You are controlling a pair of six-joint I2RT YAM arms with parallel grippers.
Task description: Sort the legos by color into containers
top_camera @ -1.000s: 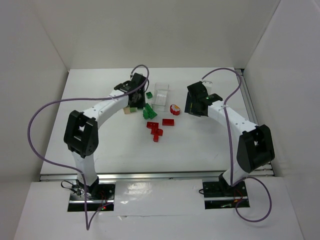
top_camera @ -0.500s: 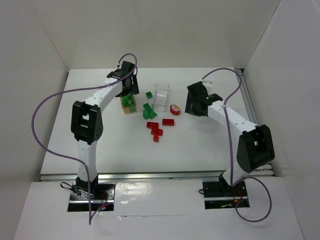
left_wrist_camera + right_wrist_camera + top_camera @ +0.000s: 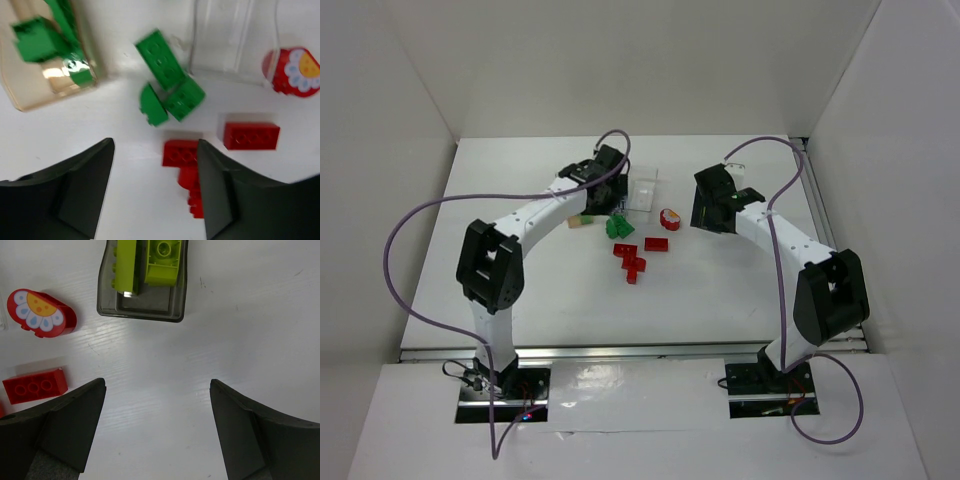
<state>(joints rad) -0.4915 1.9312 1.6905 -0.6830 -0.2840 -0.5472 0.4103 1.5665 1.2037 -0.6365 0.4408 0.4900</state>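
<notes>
Several red legos [image 3: 632, 256] and a few loose green legos [image 3: 619, 226] are lying between the arms in the overhead view, just beside a clear box [image 3: 642, 190] that is looking empty, so the sort is seeming roughly half done. On the left wrist camera, the left gripper [image 3: 155, 187] is hovering spread and empty over that scatter, while a tinted box [image 3: 45, 90] is holding green bricks [image 3: 35, 40]. On the right wrist camera, the right gripper [image 3: 157, 427], likewise gaping, is hanging near a third box [image 3: 145, 302] carrying two yellow-green bricks [image 3: 162, 260]; no red is sitting boxed yet
</notes>
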